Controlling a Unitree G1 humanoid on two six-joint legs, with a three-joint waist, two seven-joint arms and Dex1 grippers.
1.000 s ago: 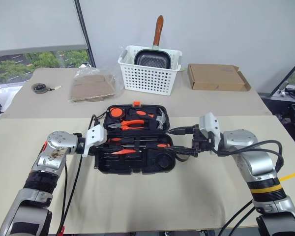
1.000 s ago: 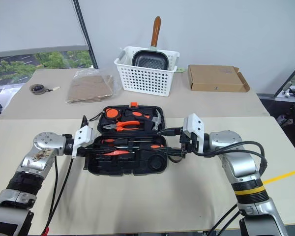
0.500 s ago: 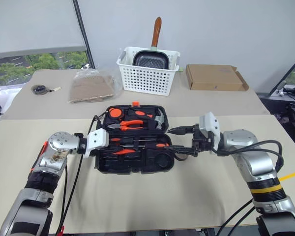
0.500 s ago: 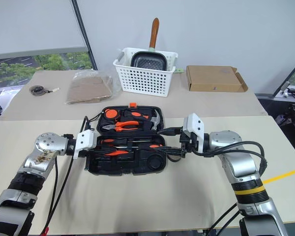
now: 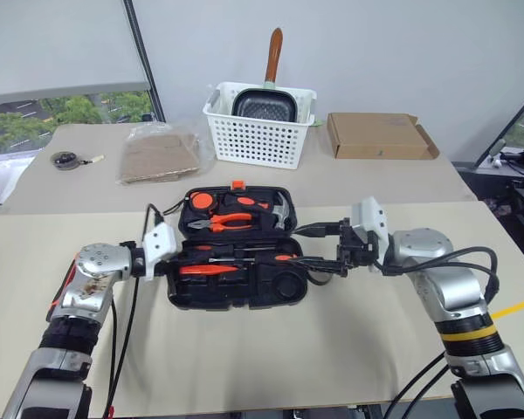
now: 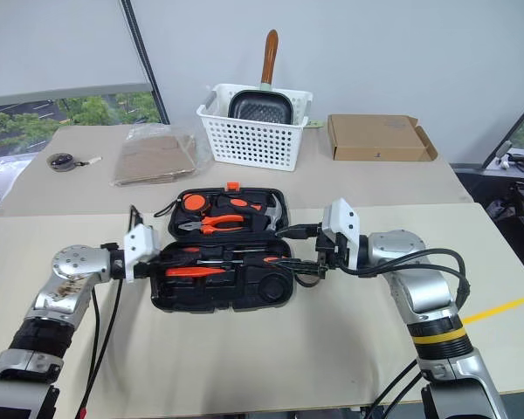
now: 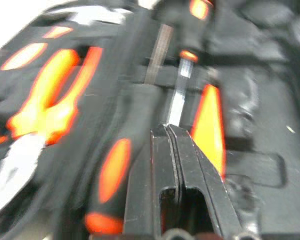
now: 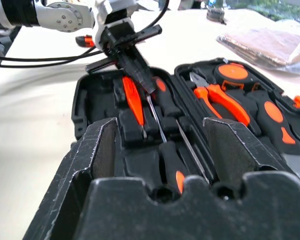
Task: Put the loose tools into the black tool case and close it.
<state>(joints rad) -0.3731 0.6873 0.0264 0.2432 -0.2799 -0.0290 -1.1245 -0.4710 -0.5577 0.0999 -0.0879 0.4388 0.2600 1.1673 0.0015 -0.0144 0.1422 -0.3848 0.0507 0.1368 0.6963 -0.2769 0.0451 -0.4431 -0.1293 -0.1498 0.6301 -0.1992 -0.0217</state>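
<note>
Black tool case (image 5: 236,262) lies open on tabletop (image 5: 262,349), tools seated. Left claw (image 8: 140,75) pressed together, empty, over the screwdrivers (image 5: 244,254), likely tamping; right claw (image 5: 319,250) spread beside the case's edge.

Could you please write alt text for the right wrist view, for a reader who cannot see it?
The open black tool case lies on a beige table, seen between the right gripper's open jaws. The left gripper, jaws shut, points down over the screwdrivers and an orange utility knife in their slots; orange-handled pliers sit in the other half.
</note>
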